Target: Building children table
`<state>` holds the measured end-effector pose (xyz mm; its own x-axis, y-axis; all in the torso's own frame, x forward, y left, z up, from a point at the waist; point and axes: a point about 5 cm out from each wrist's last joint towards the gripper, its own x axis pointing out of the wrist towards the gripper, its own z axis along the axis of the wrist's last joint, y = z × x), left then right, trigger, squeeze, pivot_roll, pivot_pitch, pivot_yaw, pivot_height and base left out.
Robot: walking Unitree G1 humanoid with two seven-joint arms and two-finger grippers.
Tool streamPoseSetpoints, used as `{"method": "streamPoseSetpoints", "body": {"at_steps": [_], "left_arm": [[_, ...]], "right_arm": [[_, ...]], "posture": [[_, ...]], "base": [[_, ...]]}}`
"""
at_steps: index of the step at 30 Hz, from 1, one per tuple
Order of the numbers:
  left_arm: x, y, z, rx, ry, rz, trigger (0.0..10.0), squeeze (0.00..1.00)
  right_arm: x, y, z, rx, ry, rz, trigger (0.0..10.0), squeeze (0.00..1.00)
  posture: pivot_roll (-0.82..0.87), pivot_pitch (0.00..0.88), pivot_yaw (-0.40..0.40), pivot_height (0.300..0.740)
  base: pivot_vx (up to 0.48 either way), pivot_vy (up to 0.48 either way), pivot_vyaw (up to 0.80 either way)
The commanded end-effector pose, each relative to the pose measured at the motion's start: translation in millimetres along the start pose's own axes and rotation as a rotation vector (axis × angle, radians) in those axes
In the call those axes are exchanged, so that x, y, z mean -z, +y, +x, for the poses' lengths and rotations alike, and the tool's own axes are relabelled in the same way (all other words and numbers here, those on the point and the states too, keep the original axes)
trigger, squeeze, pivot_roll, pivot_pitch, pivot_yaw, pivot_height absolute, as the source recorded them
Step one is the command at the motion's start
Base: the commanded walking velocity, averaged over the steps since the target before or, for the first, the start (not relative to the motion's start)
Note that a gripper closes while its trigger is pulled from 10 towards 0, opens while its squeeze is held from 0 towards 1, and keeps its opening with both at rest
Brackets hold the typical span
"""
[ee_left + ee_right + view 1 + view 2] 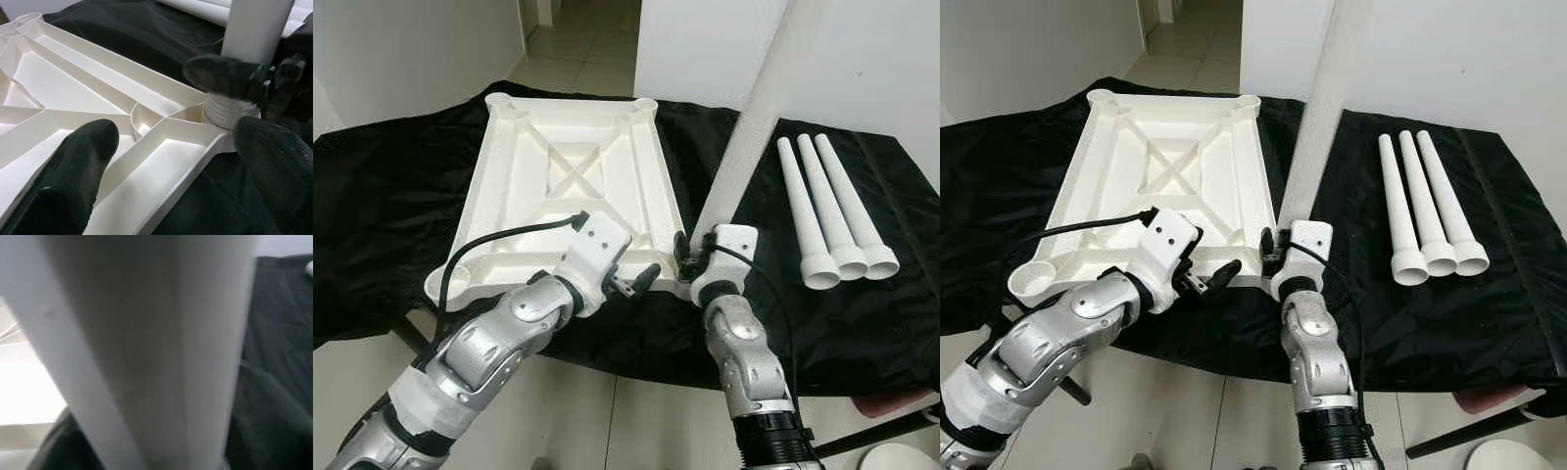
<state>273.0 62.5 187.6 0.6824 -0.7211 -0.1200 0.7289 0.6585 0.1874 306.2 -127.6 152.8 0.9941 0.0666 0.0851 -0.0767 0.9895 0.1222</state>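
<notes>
Left eye view gives me the upturned white tabletop (570,186) on black cloth (391,206). My right gripper (690,257) clamps a white table leg (744,147) standing in the near right corner socket. My left gripper (631,282) hovers spread beside it. Three spare legs (832,211) lie right.

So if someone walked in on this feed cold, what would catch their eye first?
Probably the white table leg standing up from the near right corner of the upside-down white tabletop, with the right gripper clamped low on it. Next, the left gripper, fingers open, at the tabletop's near edge beside that corner. Then three spare legs lying side by side on the black cloth to the right.
</notes>
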Motion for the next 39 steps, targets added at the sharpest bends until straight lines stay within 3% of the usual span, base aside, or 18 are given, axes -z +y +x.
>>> {"method": "streamPoseSetpoints", "body": {"at_steps": [1, 4, 5, 6, 8, 12, 14, 21, 22, 23, 24, 25, 26, 39], "left_arm": [[1, -6.7, -2.6, 0.168, 0.001, 0.010, 10.0, 0.00], [1, -6.4, -2.5, 0.169, 0.001, 0.011, 10.0, 0.00], [1, -6.3, -2.5, 0.171, 0.000, 0.014, 10.0, 0.00], [1, -6.0, -2.3, 0.172, 0.000, 0.015, 10.0, 0.00], [1, -6.0, -2.3, 0.172, 0.000, 0.015, 10.0, 0.00], [1, -6.2, -1.8, 0.192, -0.004, 0.026, 10.0, 0.00], [0, -6.7, -1.5, 0.197, -0.001, 0.026, 10.0, 0.00], [1, -9.4, -1.0, 0.237, 0.012, 0.007, 10.0, 0.00], [1, -10.0, -0.9, 0.239, 0.014, 0.007, 10.0, 0.00], [1, -10.0, -0.9, 0.239, 0.014, 0.007, 10.0, 0.00], [1, -10.1, -0.9, 0.238, 0.014, 0.010, 10.0, 0.00], [1, -10.1, -0.9, 0.238, 0.014, 0.010, 10.0, 0.00], [1, -9.9, -1.0, 0.236, 0.014, 0.011, 10.0, 0.00], [2, -7.3, -1.7, 0.218, 0.016, 0.016, 10.0, 0.00]], "right_arm": [[-5, -10.5, -0.2, -0.031, -0.011, 0.004, 10.0, 1.00], [-8, -12.2, 0.9, -0.073, -0.014, -0.007, 10.0, 1.00], [-10, -13.8, 2.2, -0.133, -0.011, -0.023, 10.0, 0.00], [-12, -14.7, 3.0, -0.203, -0.006, -0.040, 10.0, 0.00], [-12, -14.7, 3.0, -0.203, -0.006, -0.040, 10.0, 0.00], [-16, -17.0, 8.5, -0.460, 0.011, -0.198, 10.0, 0.00], [-13, -16.9, 10.5, -0.541, 0.045, -0.226, 10.0, 0.00], [1, -20.9, 15.3, -0.639, 0.130, -0.271, 10.0, 0.00], [6, -22.8, 16.2, -0.651, 0.155, -0.280, 4.6, 0.00], [6, -22.8, 16.2, -0.651, 0.155, -0.280, 4.6, 0.00], [9, -23.9, 16.2, -0.660, 0.170, -0.277, 2.0, 0.00], [9, -23.9, 16.2, -0.660, 0.170, -0.277, 2.0, 0.00], [11, -25.5, 15.9, -0.664, 0.180, -0.270, 0.0, 0.00], [20, -30.7, 10.3, -0.613, 0.183, -0.172, 0.0, 0.00]], "posture": [[0.02, 0.053, -0.028, 0.740], [0.02, 0.051, -0.027, 0.740], [0.02, 0.051, -0.025, 0.740], [0.02, 0.048, -0.023, 0.740], [0.02, 0.048, -0.023, 0.740], [0.01, 0.043, -0.015, 0.740], [0.01, 0.046, -0.015, 0.740], [0.02, 0.034, -0.024, 0.740], [0.02, 0.035, -0.025, 0.740], [0.02, 0.035, -0.025, 0.740], [0.02, 0.037, -0.026, 0.740], [0.02, 0.037, -0.026, 0.740], [0.02, 0.037, -0.026, 0.740], [0.03, 0.038, -0.029, 0.740]], "base": [[0.000, 0.000, 0.00], [0.000, 0.000, 0.00], [0.000, 0.000, 0.00], [0.000, 0.000, 0.00], [0.000, 0.000, 0.00], [0.000, 0.000, 0.00], [0.000, 0.000, 0.00], [0.000, 0.000, 0.00], [0.000, 0.000, 0.00], [0.000, 0.000, 0.00], [0.000, 0.000, 0.00], [0.000, 0.000, 0.00], [0.000, 0.000, 0.00], [0.000, 0.000, 0.00]]}}
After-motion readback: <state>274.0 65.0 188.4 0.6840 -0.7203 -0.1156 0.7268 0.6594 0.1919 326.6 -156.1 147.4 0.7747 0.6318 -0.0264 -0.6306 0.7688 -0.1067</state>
